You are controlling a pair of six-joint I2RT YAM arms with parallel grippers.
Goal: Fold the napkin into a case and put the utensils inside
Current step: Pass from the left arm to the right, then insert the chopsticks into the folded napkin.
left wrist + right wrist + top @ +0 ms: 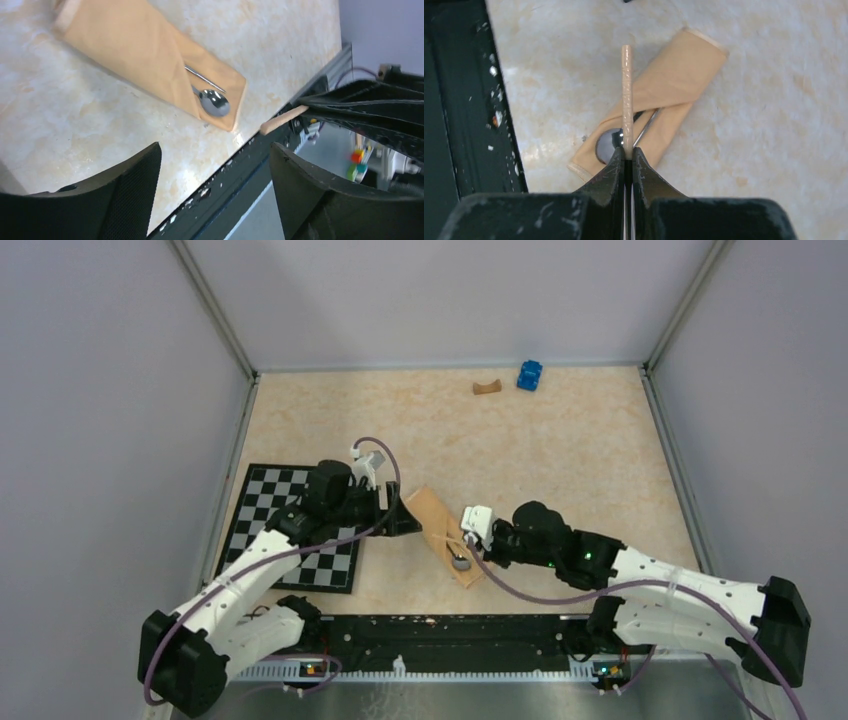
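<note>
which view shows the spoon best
Left wrist: the spoon lies close and unblocked, bowl and part of the handle poking from the napkin fold. In the right wrist view a tan stick in the right gripper crosses its bowl; from the top it is tiny.

Light even, diffuse, from overhead; shadows on table (pixel 560 440) faint and soft. Spoon (pixel 215 102) bowl carries bright glare. Left hand (pixel 214 150) fingers (pixel 125 200) slightly soft close to lens; overhead view sharp.

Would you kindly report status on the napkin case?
Left end effector open, empty. Right end effector shut on thin tan stick. Spoon tucked in folded napkin case. No obstruction seen nearby.
</note>
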